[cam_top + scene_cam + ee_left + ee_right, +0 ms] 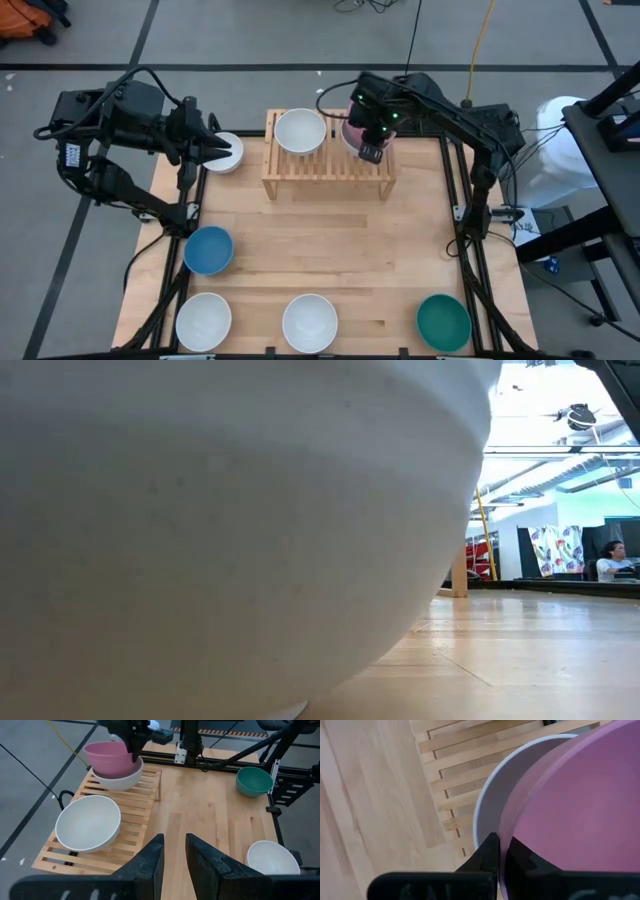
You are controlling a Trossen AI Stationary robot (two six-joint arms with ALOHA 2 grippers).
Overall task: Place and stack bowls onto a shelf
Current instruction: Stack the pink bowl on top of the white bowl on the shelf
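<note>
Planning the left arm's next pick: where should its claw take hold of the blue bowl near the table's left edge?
Grip the round blue bowl by its thin rim, coming straight down from above. It sits upright, mouth open, clear of the neighbouring white bowl, so one finger can probably go inside and one outside.

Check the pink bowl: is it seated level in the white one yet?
Not yet. The pink bowl sits tilted in the white bowl on the shelf, the right gripper shut on its rim.
</note>
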